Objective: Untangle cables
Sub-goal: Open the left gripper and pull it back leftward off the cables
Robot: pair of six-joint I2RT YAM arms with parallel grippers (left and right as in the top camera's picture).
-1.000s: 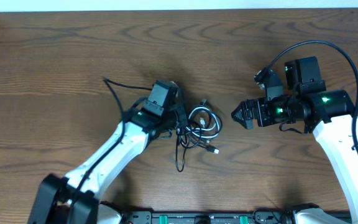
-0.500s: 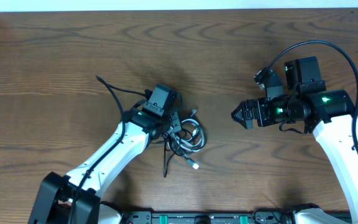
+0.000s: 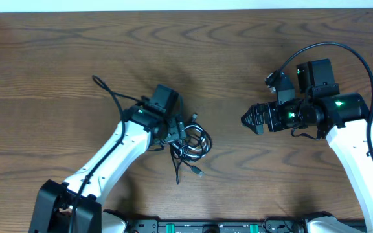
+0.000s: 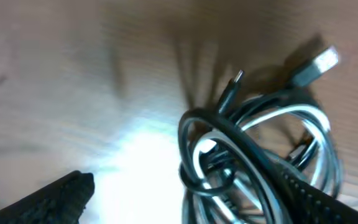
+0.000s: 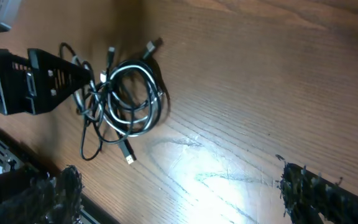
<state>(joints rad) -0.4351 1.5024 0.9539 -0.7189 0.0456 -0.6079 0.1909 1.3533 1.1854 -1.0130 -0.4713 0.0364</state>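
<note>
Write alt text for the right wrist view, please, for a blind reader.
Tangled black and white cables lie on a wooden table, the left end effector at their left edge. The open right end effector frames the bottom corners.

We see the cables [image 5: 128, 99] bunched in one tangle on the wooden table [image 5: 260, 81]. A white cord [image 5: 134, 65] is coiled in loops, with black cords [image 5: 83, 140] wound through and around it. Two plug ends [image 5: 156, 44] stick out on the far side of the tangle. One black cord trails toward the near side and ends in a small plug [image 5: 129, 160]. The left gripper [image 5: 82, 76] sits at the left of the tangle, its black tip touching or just beside the cords; we cannot tell how its jaws stand. The right gripper [image 5: 178, 190] has its fingertips spread wide, with only bare, glare-lit wood between them. A dark rail [image 5: 8, 152] runs along the near left.
</note>
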